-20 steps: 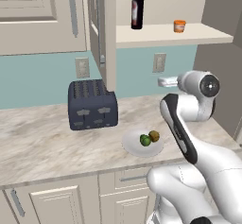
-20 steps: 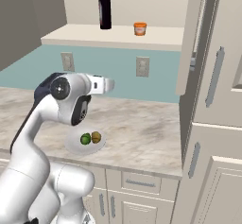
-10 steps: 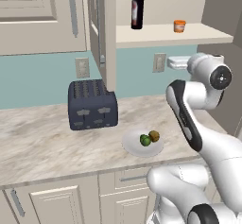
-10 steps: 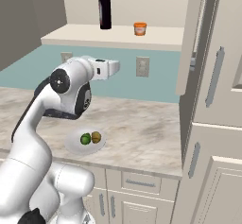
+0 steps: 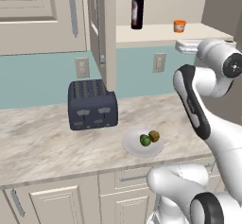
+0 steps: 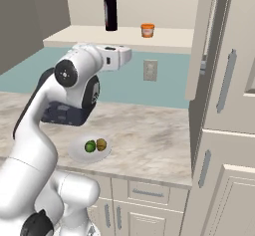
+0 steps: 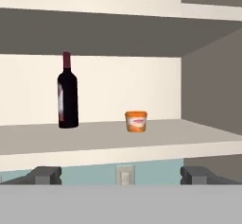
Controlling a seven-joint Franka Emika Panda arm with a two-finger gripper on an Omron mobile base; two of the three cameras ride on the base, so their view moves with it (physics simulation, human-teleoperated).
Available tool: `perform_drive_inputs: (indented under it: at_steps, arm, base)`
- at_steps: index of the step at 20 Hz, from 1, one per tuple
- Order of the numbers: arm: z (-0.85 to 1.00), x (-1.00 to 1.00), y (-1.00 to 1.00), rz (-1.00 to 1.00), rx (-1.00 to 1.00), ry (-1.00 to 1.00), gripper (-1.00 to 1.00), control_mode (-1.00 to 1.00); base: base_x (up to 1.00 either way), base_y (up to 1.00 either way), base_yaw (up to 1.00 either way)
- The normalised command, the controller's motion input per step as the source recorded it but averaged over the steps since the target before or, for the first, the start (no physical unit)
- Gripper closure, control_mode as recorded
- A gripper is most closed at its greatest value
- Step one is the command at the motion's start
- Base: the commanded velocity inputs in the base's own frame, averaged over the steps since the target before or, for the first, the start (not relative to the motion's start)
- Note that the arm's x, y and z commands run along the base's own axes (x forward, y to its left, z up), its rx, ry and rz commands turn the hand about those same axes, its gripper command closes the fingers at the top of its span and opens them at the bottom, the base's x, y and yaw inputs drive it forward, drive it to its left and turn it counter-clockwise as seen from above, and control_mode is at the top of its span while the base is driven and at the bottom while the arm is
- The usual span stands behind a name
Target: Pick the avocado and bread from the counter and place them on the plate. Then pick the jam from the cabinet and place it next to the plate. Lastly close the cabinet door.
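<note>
One gap mattered most: jam (image 7: 136,121) sat upright on the cabinet (image 7: 118,140) shelf, straight ahead of and a little above the gripper (image 7: 120,174), well apart from it, with the wine bottle (image 7: 67,91) standing off to the left on the same shelf. Gripper jaws stood wide apart and empty, level with the shelf's front edge and aimed inward, so probably needed a forward reach with a slight rise to bracket the jar. Avocado (image 5: 145,140) and bread (image 5: 154,135) already lay side by side on the plate (image 5: 130,143) down on the counter (image 5: 38,147).
</note>
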Motion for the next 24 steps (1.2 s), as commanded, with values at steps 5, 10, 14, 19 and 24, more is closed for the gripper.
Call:
perform_drive_inputs:
  at_steps: [5, 10, 14, 19, 24]
  arm:
    - [0.26, 0.32, -0.15, 0.00, 0.03, 0.05, -1.00, -1.00]
    - [0.04, 0.66, -0.16, 0.02, 0.02, 0.20, -1.00, -1.00]
    - [0.01, 0.56, -0.18, 0.02, 0.02, 0.17, -1.00, -1.00]
    - [0.01, 0.24, -0.30, 0.01, 0.04, 0.05, -1.00, -1.00]
    - [0.00, 0.04, -0.30, 0.00, 0.04, 0.00, -1.00, -1.00]
  base:
    - [0.00, 0.00, 0.00]
    - [0.00, 0.00, 0.00]
    - [0.00, 0.00, 0.00]
    - [0.00, 0.00, 0.00]
    - [0.00, 0.00, 0.00]
